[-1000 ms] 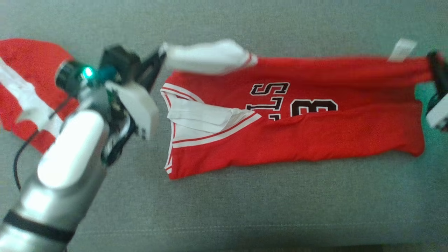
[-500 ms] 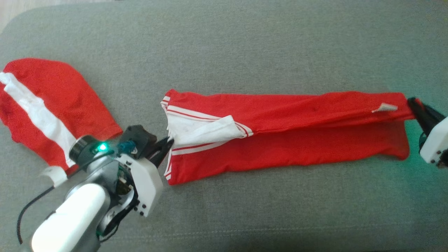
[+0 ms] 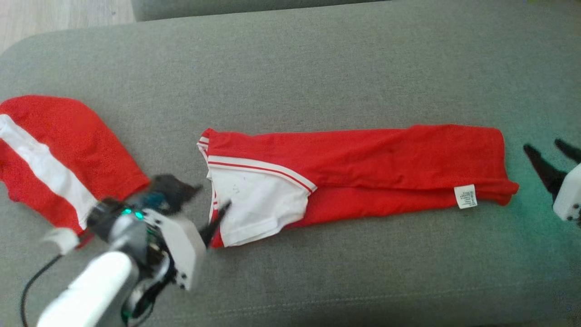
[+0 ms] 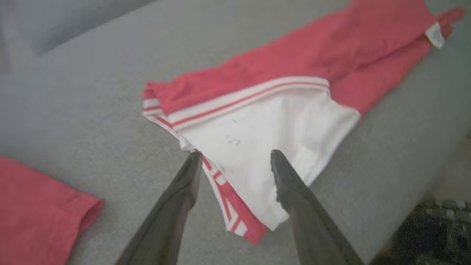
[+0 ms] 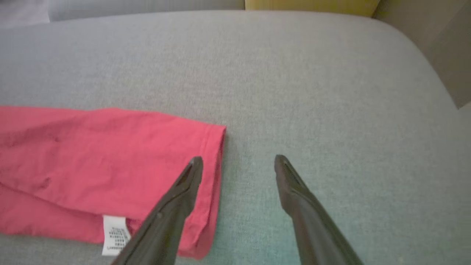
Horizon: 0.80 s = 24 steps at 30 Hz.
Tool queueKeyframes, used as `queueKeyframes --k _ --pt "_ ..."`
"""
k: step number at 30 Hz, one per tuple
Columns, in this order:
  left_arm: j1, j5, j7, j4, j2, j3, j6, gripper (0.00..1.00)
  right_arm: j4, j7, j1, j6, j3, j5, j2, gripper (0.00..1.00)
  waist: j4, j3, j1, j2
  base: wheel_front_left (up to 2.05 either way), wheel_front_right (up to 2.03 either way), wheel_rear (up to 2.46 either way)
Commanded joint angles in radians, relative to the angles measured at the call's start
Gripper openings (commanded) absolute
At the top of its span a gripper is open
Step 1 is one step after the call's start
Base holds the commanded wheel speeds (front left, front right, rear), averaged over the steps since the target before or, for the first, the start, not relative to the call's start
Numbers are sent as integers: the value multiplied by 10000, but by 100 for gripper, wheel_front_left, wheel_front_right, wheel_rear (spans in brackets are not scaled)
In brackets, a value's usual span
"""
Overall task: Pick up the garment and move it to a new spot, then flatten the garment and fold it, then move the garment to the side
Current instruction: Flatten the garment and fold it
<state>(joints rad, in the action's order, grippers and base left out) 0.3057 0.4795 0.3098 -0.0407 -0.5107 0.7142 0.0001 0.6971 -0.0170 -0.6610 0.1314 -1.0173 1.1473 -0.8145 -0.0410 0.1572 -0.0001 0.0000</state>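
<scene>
1. A grey woven sofa cushion (image 3: 317, 68) takes up most of the head view. A corner of pale wood floor (image 3: 54, 18) shows at eleven o'clock, and the edge of a second grey cushion (image 3: 227, 7) at twelve.
2. In the right wrist view the cushion rounds off at two o'clock, with a yellowish strip (image 5: 312, 4) behind it at twelve.
3. The garment (image 3: 363, 172), red, lies flat in the middle of the cushion as a long narrow band running from nine to three o'clock.
4. A white sleeve panel (image 3: 254, 204) sits at its nine o'clock end, and a small white label (image 3: 465, 196) near its four o'clock corner.
5. Another red cloth (image 3: 54, 154) with a white stripe lies at nine o'clock of the head view, apart from the garment.
6. The left arm rises from seven o'clock, its forearm pale, with a black cable (image 3: 32, 290) looping beside it.
7. The left gripper (image 3: 204, 206) points toward two o'clock at the garment's white end. Its fingers are spread wide with nothing gripped. The lower fingertip is at the panel's edge, but whether it touches cannot be told.
8. The right gripper (image 3: 544, 147) comes in at three o'clock, with its fingers aimed toward ten o'clock. They are spread wide and empty, just beyond the garment's hem and clear of it.
</scene>
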Motion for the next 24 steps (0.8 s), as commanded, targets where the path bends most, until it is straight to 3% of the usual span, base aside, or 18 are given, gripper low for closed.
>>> queueKeyframes --k 1,4,7,12,16,19,24 --pt "406 76 -268 280 -229 -734 176 100 -12 301 64 -7 201 -153 -263 100 -7 -28 1 0 0 0 0" --pt "467 169 -1147 109 -5 -1327 664 100 66 1153 46 -7 780 -29 120 100 -16 -86 1 0 0 0 0" --pt "491 548 -2796 -147 747 -2219 1291 100 80 2377 232 -7 1629 85 695 100 26 -267 1 0 0 0 0" --pt "285 893 -4697 -582 1561 -2881 1590 100 -394 2773 681 -7 3015 -452 1407 100 19 -447 1 0 0 0 0" --pt "83 521 -5548 -1059 1943 -3143 1906 100 -1308 2783 1540 -7 5148 -1895 2078 100 44 -539 1 0 0 0 0" --pt "-231 290 -5698 -1179 2514 -3471 1990 100 -2039 2784 2443 -7 6580 -3664 2666 100 53 -562 1 0 0 0 0" --pt "-1020 -752 -5711 -583 3663 -4521 1556 100 -3195 2785 3812 -7 8393 -5861 3993 100 102 -530 1 0 0 0 0"
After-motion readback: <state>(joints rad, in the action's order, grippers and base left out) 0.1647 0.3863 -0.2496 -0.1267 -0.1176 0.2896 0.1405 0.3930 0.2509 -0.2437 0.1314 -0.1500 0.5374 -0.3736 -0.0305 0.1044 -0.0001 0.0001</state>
